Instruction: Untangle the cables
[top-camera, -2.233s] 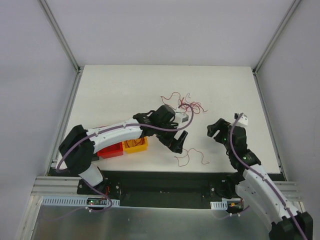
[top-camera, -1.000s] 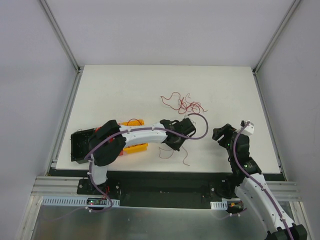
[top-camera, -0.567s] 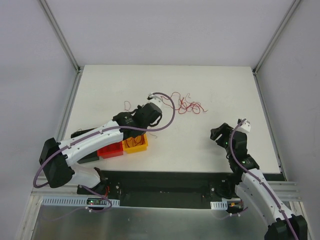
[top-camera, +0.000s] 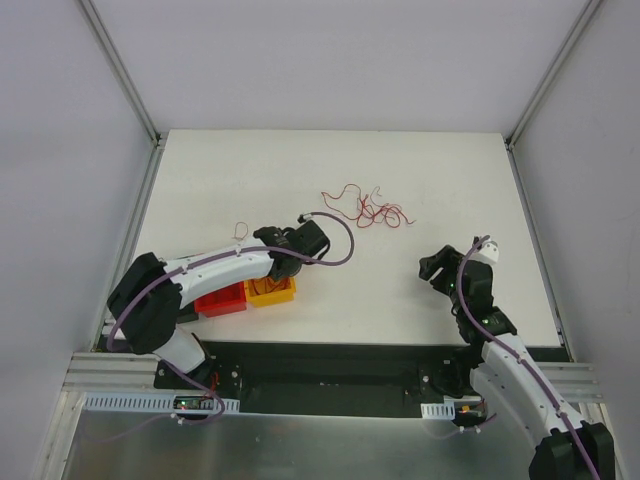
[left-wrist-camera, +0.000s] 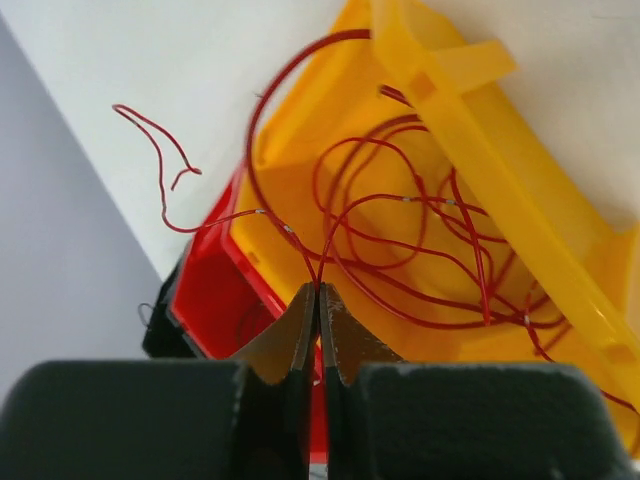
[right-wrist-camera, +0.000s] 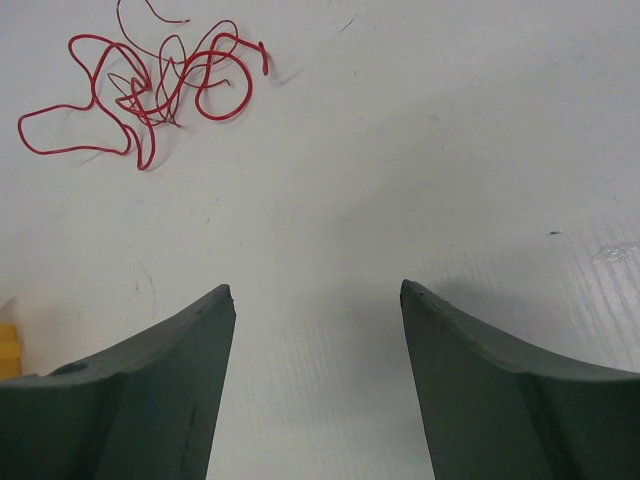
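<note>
The tangle of thin red cables (top-camera: 365, 208) lies on the white table right of centre, and it also shows in the right wrist view as a tangle (right-wrist-camera: 150, 90) far ahead on the left. My left gripper (left-wrist-camera: 318, 290) is shut on one red cable (left-wrist-camera: 255, 150), which loops out over the rim of the yellow bin (left-wrist-camera: 560, 250). Several more red cables (left-wrist-camera: 420, 250) lie coiled inside that bin. From above, the left gripper (top-camera: 270, 270) hangs over the yellow bin (top-camera: 282, 297). My right gripper (right-wrist-camera: 315, 290) stands open over bare table with nothing between its fingers; from above, the right gripper (top-camera: 437, 268) is right of the tangle.
A red bin (top-camera: 222, 303) stands directly left of the yellow one, and the red bin (left-wrist-camera: 205, 310) has a black bin (left-wrist-camera: 152, 322) beyond it. The table's front edge (top-camera: 330, 343) runs just below the bins. Grey walls enclose the table on three sides.
The left arm has carried its held cable from the front middle of the table back left and down over the yellow bin. The right arm has hardly moved and stays open.
</note>
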